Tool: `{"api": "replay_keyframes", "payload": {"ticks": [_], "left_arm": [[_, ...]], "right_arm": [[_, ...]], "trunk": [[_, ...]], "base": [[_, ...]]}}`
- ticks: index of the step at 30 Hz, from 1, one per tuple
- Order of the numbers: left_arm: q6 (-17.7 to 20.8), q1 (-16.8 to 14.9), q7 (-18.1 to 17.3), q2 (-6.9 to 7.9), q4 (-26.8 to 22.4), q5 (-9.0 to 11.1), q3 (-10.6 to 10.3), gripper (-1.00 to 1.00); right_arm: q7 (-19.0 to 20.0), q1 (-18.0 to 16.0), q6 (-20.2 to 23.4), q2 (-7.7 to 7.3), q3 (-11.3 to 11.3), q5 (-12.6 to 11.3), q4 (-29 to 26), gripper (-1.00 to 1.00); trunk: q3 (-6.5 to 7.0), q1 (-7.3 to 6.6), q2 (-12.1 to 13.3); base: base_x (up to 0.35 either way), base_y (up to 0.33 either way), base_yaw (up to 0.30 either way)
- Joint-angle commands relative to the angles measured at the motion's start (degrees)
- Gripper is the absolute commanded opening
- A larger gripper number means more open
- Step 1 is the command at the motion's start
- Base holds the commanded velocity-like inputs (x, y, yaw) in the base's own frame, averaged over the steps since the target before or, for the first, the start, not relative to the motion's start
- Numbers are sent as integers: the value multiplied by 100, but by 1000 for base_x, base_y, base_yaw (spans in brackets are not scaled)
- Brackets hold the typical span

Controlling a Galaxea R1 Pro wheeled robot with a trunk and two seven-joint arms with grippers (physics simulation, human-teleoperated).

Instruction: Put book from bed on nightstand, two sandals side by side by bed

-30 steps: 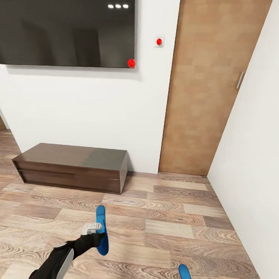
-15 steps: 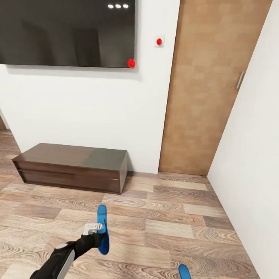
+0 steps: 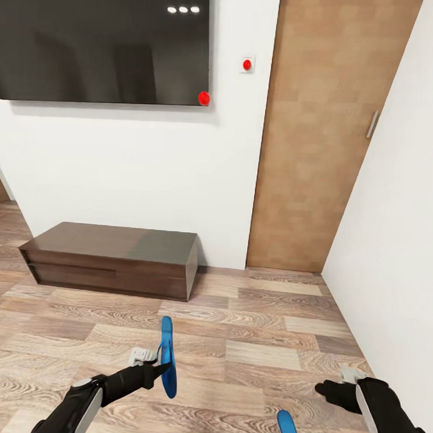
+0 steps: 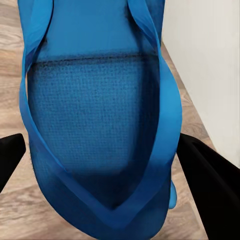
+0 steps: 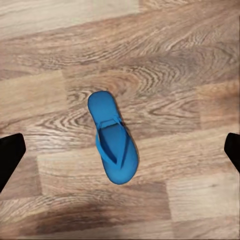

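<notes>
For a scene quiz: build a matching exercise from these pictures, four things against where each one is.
Things:
1. sandal
2. second sandal
3. long low dark cabinet
4. black screen

Places:
A. mounted on the white wall
B. lying flat on the wood floor, below the open right gripper
C. on the floor against the wall, left of the wooden door
D. held on edge in the left gripper

Pairs: 1-D, 2-B, 3-C, 4-A

Second sandal (image 3: 288,427) cropped at bottom edge
</notes>
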Motion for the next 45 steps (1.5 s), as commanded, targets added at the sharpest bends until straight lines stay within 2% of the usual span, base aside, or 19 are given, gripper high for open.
{"api": "replay_keyframes", "payload": {"ticks": [1, 2, 4, 5, 7, 10, 13, 17, 28, 41, 42, 44, 45], "left_arm": [[60, -2, -38, 2, -2, 36, 10, -100], [60, -2, -43, 3, -2, 36, 10, -100], [60, -2, -54, 5, 1, 36, 11, -100], [60, -2, -57, 5, 3, 38, 11, -100], [56, -2, -55, 3, 5, 39, 11, -100], [52, -2, -50, 0, 6, 43, 17, -100], [52, -2, -52, 4, 6, 44, 19, -100], [53, -2, -53, 0, 7, 40, 19, -100], [51, -2, -44, -11, 7, 36, 12, -100], [51, -2, -44, -10, 6, 36, 11, -100], [51, -2, -44, -11, 6, 36, 11, -100], [51, -2, -44, -11, 7, 34, 11, -100], [51, -2, -44, -11, 7, 33, 11, -100]], "right_arm": [[45, -67, 89, 3, -11, 417, -18, 100], [45, -88, 116, 3, -9, 592, -22, 100], [51, -142, 168, 28, -4, 1172, -31, 100], [50, -157, 165, 75, 3, 1336, -31, 100], [45, -166, 144, 182, 10, 1478, -5, 100], [34, -178, -90, 583, 21, 1635, 133, 100], [27, -178, -309, 719, 22, 1678, 325, 100], [23, -181, -401, 771, 25, 1701, 408, 100], [36, -177, -416, 769, 23, 1715, 309, 100], [59, -176, -431, 773, 26, 1708, -155, 100], [53, -177, -519, 774, 28, 1708, -178, 100], [40, -178, -1064, 778, 26, 1683, -173, 100], [38, -177, -1203, 780, 25, 1679, -171, 100]], "trunk": [[-6, -1, -2], [-6, -1, -2], [-6, -1, -2], [-6, -1, -2], [-6, -1, -2], [-6, -1, -2], [-60, 65, -123], [-132, 153, -283], [-329, 394, -724], [-562, 680, -1246], [-580, 702, -1286], [-616, 746, -1366], [-634, 768, -1406]], "base": [[0, 0, 0], [0, 0, 0], [0, 0, 0], [0, 0, 0], [0, 0, 0], [0, 0, 0], [0, 0, 0], [0, 0, 0], [0, 0, 0], [0, 0, 0], [0, 0, 0], [0, 0, 0], [0, 0, 0]]}}
